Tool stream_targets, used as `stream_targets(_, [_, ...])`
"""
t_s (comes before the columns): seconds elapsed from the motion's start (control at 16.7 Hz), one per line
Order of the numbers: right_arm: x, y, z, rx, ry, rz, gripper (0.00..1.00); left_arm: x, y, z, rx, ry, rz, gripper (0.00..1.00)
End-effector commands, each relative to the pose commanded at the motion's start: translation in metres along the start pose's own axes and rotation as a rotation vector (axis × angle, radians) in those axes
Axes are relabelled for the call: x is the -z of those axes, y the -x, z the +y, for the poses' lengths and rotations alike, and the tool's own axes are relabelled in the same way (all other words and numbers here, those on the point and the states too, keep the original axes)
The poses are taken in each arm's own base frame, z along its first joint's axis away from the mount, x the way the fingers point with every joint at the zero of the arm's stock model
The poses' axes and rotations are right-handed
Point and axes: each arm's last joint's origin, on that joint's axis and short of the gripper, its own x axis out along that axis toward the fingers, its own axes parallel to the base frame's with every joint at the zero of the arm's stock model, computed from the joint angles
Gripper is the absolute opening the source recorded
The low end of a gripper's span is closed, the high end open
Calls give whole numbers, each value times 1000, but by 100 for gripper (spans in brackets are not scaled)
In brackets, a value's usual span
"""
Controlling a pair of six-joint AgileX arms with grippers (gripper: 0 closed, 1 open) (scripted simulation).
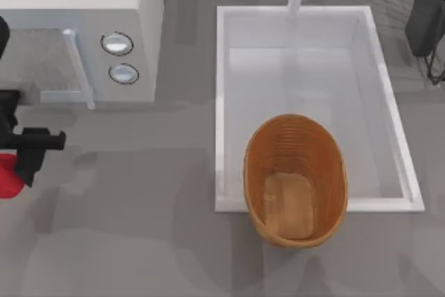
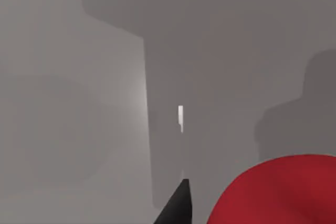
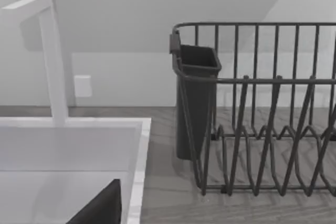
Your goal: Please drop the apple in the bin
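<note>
My bench is a rendered kitchen counter: a white rectangular sink basin (image 1: pixel 389 123) with a white faucet (image 3: pixel 50 56) set into a grey countertop (image 1: pixel 139 241), a dark wire dish rack (image 3: pixel 262 129) beside it, a two-knob white appliance (image 1: pixel 104 39) at the left.

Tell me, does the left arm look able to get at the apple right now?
Probably yes. The left gripper sits at the table's left edge right beside the apple, and nothing stands between them; in the left wrist view the apple looms close beside a finger.
</note>
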Motion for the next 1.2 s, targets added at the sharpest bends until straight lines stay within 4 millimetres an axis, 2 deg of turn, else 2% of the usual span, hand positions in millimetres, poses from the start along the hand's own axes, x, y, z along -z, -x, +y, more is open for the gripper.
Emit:
stream_targets(0.3, [0, 0, 0, 0, 0, 0, 100, 7, 48, 1, 3, -2, 75, 0])
stream_targets(0.6, [0, 0, 0, 0, 0, 0, 100, 3, 93, 13, 15, 42, -48, 0])
stream_targets(1.02, [0, 0, 0, 0, 0, 0, 100, 1, 98, 12, 14, 30, -72, 0])
stream_targets(1.2, [0, 0, 0, 0, 0, 0, 100, -9, 117, -3, 6, -99, -126, 0])
